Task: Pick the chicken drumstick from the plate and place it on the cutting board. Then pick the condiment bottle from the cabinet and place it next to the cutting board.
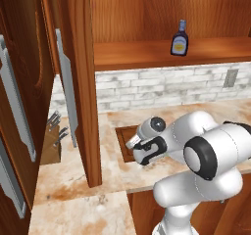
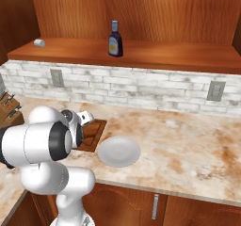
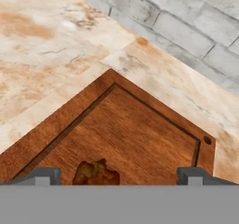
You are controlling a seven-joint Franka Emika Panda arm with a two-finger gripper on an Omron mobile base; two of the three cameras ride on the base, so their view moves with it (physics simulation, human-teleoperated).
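The chicken drumstick (image 3: 95, 172) lies on the cutting board (image 3: 140, 134), inside the groove that runs around the board's edge. In the hand view it sits low between the two dark fingertips (image 3: 43, 175), which stand well apart on either side of it and do not touch it; the gripper (image 3: 119, 176) is spread wide and holds nothing. The board rests on the marbled counter (image 2: 188, 140), near the white brick backsplash (image 2: 141, 86). In the right base view the white plate (image 2: 119, 151) lies bare just beside the board's right edge, toward the counter's front edge. The arm's wrist hangs over the board in both base views. The condiment bottle (image 2: 115, 39), dark with a blue cap and pale label, stands upright on the shelf of the open cabinet (image 1: 162, 53), well above the counter. A knife block (image 1: 54, 141) stands on the counter at the far left, partly behind an open cabinet door (image 1: 81, 82).
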